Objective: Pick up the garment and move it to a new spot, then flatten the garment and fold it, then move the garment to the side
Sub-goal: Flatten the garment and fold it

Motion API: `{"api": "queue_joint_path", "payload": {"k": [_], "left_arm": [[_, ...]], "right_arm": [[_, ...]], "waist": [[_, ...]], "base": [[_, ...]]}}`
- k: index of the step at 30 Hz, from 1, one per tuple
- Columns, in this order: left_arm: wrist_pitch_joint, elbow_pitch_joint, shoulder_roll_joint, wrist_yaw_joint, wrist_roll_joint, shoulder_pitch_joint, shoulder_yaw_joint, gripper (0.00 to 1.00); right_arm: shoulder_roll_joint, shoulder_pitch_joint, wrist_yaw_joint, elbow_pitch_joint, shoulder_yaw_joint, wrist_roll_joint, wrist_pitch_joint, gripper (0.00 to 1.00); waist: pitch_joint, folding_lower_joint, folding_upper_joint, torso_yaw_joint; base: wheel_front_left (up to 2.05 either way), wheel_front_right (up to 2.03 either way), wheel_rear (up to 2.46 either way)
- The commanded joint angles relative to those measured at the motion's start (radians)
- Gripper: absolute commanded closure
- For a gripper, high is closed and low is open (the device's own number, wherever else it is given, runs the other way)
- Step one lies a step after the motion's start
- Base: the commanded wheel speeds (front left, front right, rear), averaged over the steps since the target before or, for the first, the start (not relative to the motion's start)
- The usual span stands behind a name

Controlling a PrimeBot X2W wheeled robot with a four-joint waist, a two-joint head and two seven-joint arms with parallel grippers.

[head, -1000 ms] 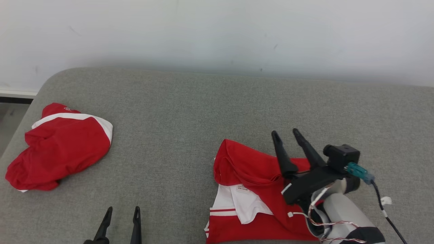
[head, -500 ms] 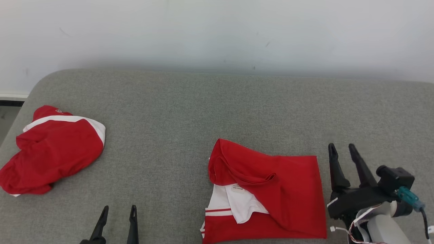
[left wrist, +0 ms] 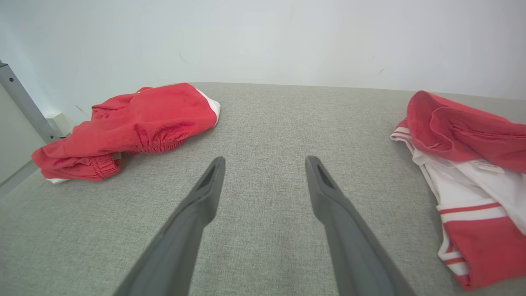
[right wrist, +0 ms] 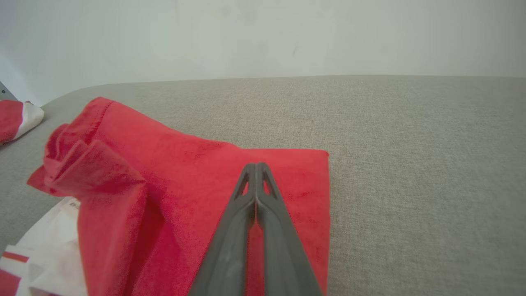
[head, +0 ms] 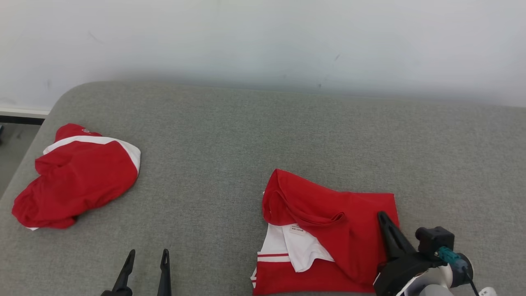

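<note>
The soft, limp red garment [head: 328, 205] is likely going to sag unless pinched at its right edge, where the right pincer [right wrist: 255, 166] is sitting clenched on nothing, the left pincer [head: 148, 251] gaping well left of it.

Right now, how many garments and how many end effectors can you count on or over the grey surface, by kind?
Garments: 2, the crumpled garment and the part-folded garment
End effectors: 2, the left end effector and the right end effector
Total: 4
</note>
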Motion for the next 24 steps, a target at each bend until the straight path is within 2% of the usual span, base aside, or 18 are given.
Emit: {"api": "queue_joint_path", "payload": {"k": [1, 7, 14, 24], "left_arm": [[-0.002, 0.001, -0.001, -0.004, 0.009, 0.009, 0.000, 0.00], [-0.002, 0.005, -0.001, -0.011, 0.017, 0.017, -0.002, 0.00], [-0.002, 0.010, -0.002, -0.014, 0.018, 0.030, -0.002, 0.00], [-0.002, 0.017, -0.001, -0.014, 0.010, 0.025, -0.008, 0.00]], "right_arm": [[0.004, -0.005, -0.003, 0.007, 0.003, -0.006, -0.001, 1.00], [0.035, -0.015, -0.003, 0.059, 0.027, -0.020, -0.001, 1.00], [0.073, 0.004, -0.003, 0.029, 0.107, -0.006, -0.001, 1.00], [0.096, 0.044, -0.003, 0.010, 0.418, 0.060, -0.001, 1.00]], "waist": [[-0.003, 0.0000, 0.0000, 0.008], [-0.011, 0.0000, 0.0000, 0.029], [-0.015, 0.0000, 0.0000, 0.036], [-0.024, 0.0000, 0.0000, 0.042]], "base": [[0.00, 0.00, 0.00], [0.00, 0.00, 0.00], [0.00, 0.00, 0.00], [0.00, 0.00, 0.00]]}}
